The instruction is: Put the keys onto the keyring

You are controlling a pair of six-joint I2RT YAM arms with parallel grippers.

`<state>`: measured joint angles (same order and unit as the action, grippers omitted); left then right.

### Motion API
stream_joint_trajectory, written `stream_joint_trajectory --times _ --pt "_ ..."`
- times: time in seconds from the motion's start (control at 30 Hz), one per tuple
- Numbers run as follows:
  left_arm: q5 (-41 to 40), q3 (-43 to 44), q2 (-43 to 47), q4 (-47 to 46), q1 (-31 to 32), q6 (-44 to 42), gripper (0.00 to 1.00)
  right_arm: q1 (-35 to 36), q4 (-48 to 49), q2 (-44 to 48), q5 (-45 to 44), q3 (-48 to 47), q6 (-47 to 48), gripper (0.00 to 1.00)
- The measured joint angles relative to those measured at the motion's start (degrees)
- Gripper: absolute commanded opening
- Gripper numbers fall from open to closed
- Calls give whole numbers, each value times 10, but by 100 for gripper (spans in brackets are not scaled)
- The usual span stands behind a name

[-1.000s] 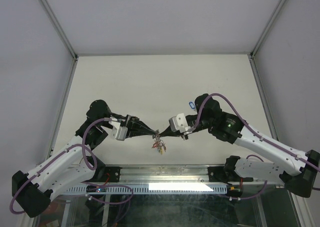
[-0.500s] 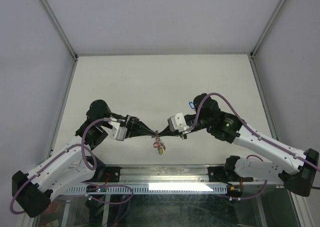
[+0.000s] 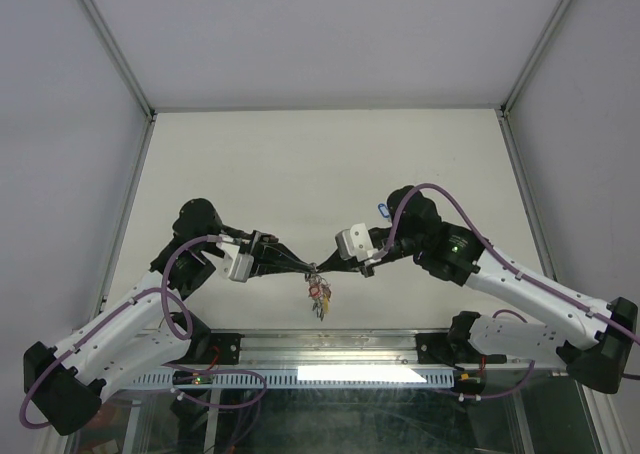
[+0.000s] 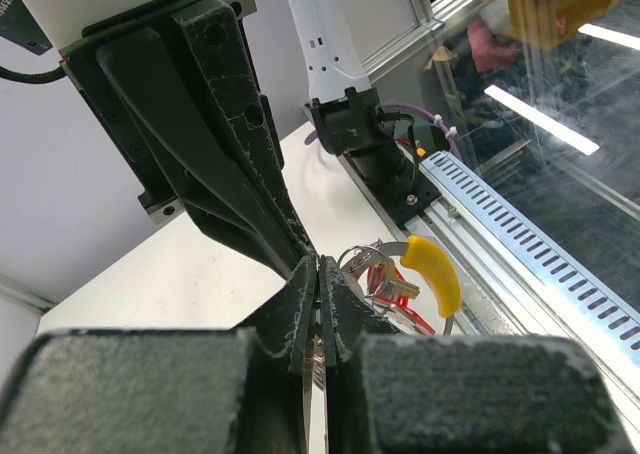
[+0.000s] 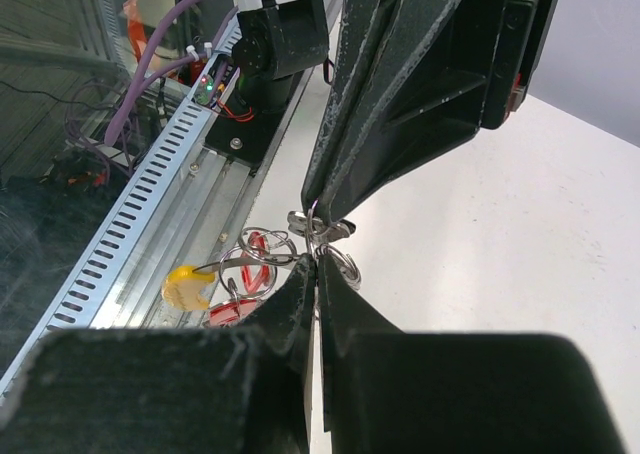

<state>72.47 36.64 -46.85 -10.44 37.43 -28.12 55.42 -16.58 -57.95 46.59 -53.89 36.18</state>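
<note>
Both grippers meet tip to tip above the table's near edge. My left gripper (image 3: 308, 267) (image 4: 320, 274) is shut, with a flat silver key blade (image 4: 312, 359) between its fingers. A silver key head (image 5: 322, 223) sticks out of its tip. My right gripper (image 3: 322, 267) (image 5: 317, 266) is shut on a thin wire loop of the keyring (image 5: 343, 266). The other keys (image 3: 320, 296) hang below in a bunch, with red tags (image 4: 384, 282) (image 5: 252, 248) and a yellow tag (image 4: 433, 272) (image 5: 187, 285). One blue-tagged key (image 3: 382, 210) lies on the table beside the right arm.
A slotted metal rail (image 3: 330, 376) (image 4: 520, 234) runs along the near table edge, close under the hanging bunch. A glass panel lies beyond it. The white walls (image 3: 120, 174) enclose the table on the left, right and back.
The right wrist has edged slightly left and back. The hanging bunch has swung a little. Both grippers stay shut at the same meeting point.
</note>
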Motion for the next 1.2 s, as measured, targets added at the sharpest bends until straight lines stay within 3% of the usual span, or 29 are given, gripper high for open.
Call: stream_joint_trajectory --times 1.2 --pt "-2 32 -14 108 0 -76 0 -31 -6 11 23 0 -29 0"
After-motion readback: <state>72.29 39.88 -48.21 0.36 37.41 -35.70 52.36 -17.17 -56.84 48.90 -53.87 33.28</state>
